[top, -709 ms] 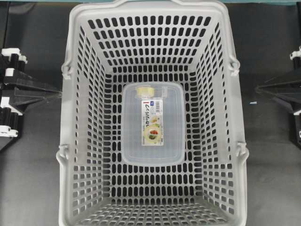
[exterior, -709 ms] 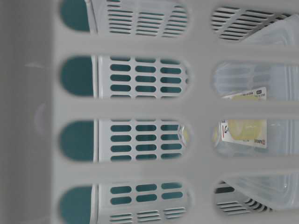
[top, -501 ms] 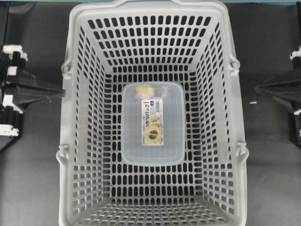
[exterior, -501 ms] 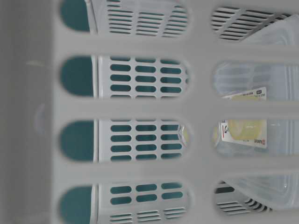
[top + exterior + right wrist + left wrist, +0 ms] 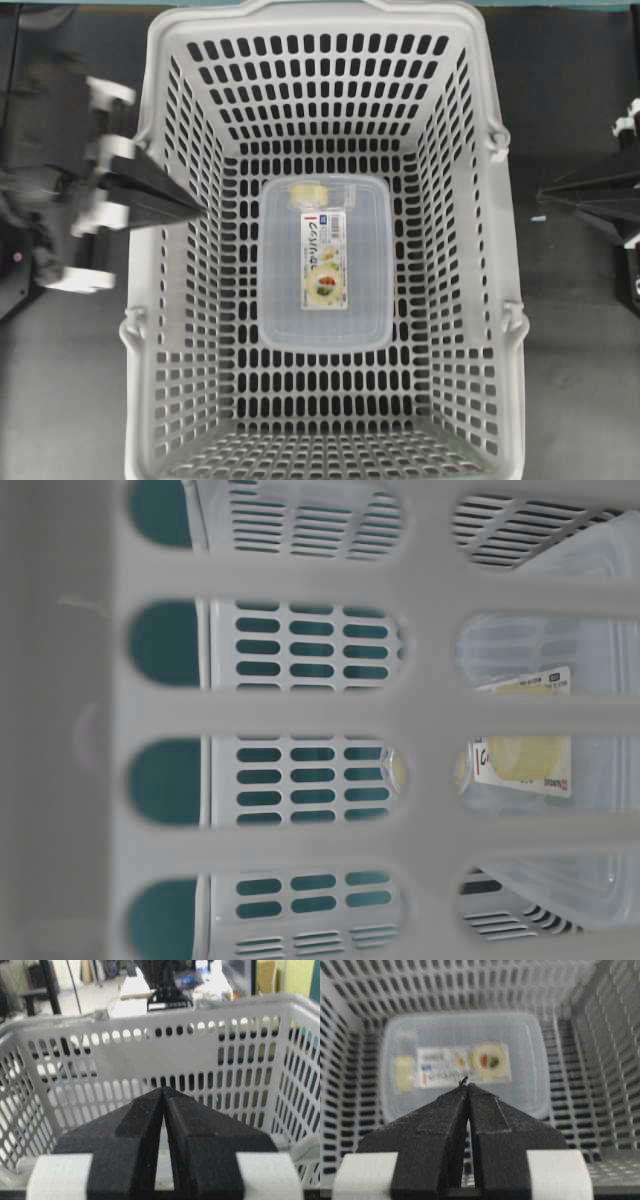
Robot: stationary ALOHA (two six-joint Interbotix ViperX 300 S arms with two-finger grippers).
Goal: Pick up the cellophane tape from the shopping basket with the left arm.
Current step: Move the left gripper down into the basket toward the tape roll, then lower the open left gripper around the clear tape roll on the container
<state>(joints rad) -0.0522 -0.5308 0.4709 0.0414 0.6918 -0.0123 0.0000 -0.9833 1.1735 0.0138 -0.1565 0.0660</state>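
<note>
The shopping basket (image 5: 160,60) fills the middle of the overhead view. On its floor lies a clear box (image 5: 350,310) with a printed label. The cellophane tape (image 5: 310,192), a small pale-yellow roll, shows at the box's far end; whether it lies on or inside the box I cannot tell. In the left wrist view the tape (image 5: 402,1074) is at the box's left end. My left gripper (image 5: 198,212) is shut and empty, its tip just inside the basket's left rim, high above the floor and left of the tape. My right gripper (image 5: 542,197) is shut and empty, outside the right wall.
The basket's slotted walls (image 5: 470,980) rise steeply around the box (image 5: 530,1050). Hinged handles (image 5: 497,140) lie folded along both long sides. The right wrist view faces the outside of the basket wall (image 5: 150,1045). Dark tabletop (image 5: 580,380) surrounds the basket.
My left arm has swung right and risen from beside the basket, so its tip is just inside the left rim; it is motion-blurred. The right arm barely moved. Box and tape are still.
</note>
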